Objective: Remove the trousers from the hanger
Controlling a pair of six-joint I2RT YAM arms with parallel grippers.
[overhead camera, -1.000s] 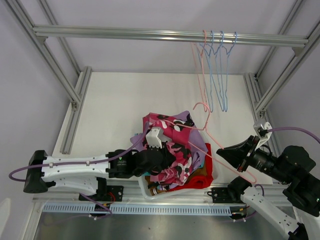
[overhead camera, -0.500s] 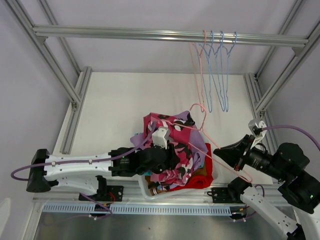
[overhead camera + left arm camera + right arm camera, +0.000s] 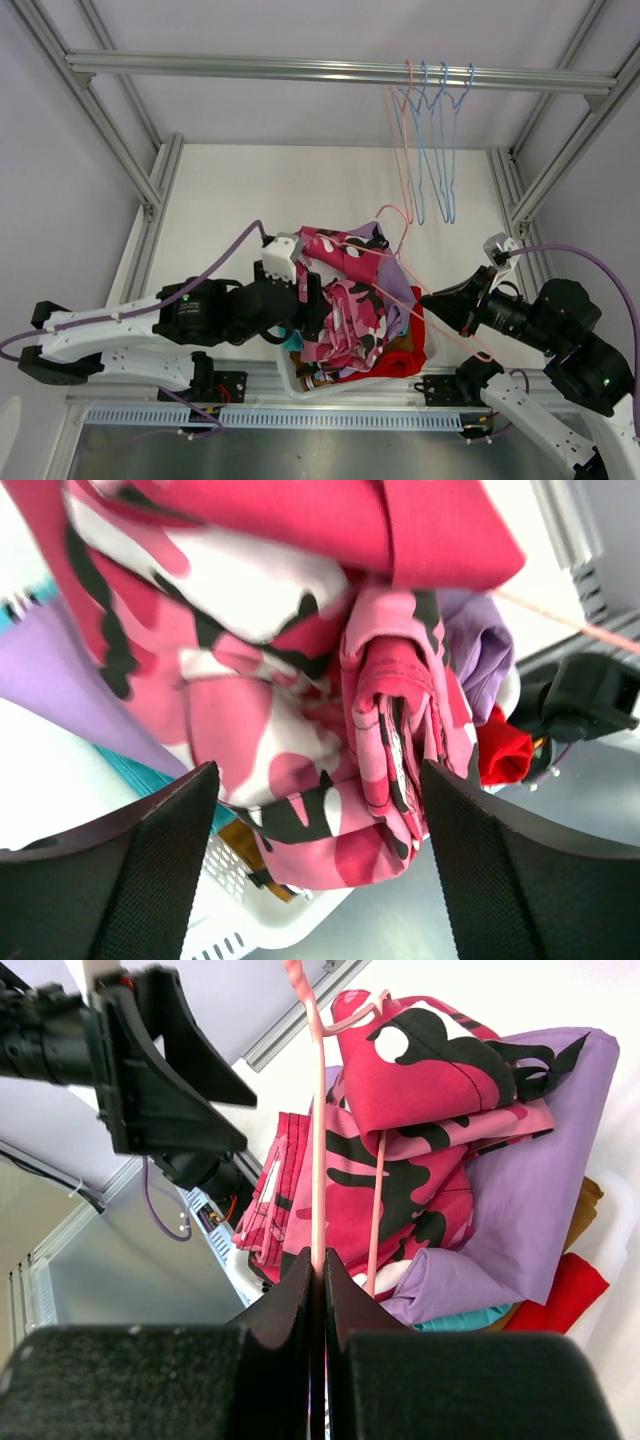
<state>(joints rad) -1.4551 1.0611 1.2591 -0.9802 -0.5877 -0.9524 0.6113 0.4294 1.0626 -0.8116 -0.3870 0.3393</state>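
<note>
1. Task item: the pink camouflage trousers (image 3: 345,300) lie bunched at the centre of the top view. Their long axis runs from 12 o'clock to 6 o'clock, with the lower end heaped in the white basket (image 3: 250,930).
2. The pink hanger (image 3: 318,1110) runs from its hook at 11 o'clock to 5 o'clock. One of its wires crosses the camouflage cloth.
3. Basket contents: under the camouflage pair I see the lilac garment (image 3: 540,1190), the red garment (image 3: 560,1295), the teal garment (image 3: 455,1317) and the mustard-brown garment (image 3: 585,1200).
4. Writing: a pale strip inside the camouflage fold carries marks that are too blurred to read.
5. The left gripper (image 3: 318,780) stands wide, its fingers either side of the fold and gripping nothing.
6. The right gripper (image 3: 320,1265) is pinched tight on the hanger wire.
7. The spare hangers (image 3: 435,150) hang from the rail (image 3: 300,70) at 1 o'clock.
</note>
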